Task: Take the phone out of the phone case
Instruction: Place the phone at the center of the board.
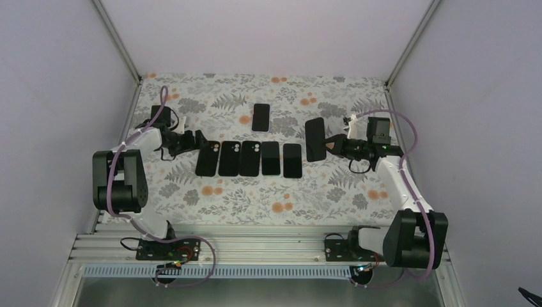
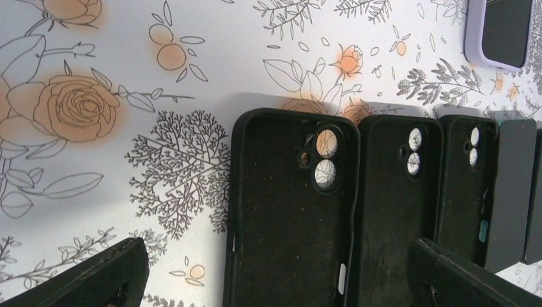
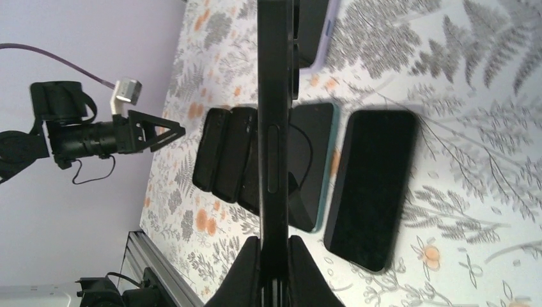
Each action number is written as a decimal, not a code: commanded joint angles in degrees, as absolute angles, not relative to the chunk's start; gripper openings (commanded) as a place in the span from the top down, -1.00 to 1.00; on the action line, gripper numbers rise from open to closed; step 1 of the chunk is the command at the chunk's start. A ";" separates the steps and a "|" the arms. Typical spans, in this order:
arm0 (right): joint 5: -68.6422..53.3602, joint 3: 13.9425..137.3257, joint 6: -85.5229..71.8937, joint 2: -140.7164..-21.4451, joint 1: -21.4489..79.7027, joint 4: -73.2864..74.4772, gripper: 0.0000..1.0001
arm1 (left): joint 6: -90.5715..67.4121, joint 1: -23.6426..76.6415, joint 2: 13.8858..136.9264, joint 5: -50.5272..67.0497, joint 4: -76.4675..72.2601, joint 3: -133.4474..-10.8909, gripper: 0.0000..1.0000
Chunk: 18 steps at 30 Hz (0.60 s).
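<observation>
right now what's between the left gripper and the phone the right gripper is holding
A row lying flat: three empty black cases nearest the left gripper, then two phones toward the held phone. The top view shows it.

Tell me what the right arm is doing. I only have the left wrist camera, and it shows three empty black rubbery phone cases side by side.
Observer: The right gripper is shut on a black slab-shaped phone, held in the air clear of the row.
Operator: What lies beyond my three black cases?
Observer: Two more dark slabs lie flat on the right arm's side, making five in the row.
Operator: And the lilac corner I can see?
Observer: That is a lilac-cased phone, lying alone behind the row with its dark face up.
</observation>
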<state>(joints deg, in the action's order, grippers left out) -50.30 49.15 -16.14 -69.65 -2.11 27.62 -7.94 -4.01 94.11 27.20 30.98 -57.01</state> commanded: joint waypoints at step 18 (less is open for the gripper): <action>-44.96 42.55 -12.52 -79.31 -3.78 27.06 0.94 | -7.57 -4.22 102.13 29.88 31.82 -61.84 -1.00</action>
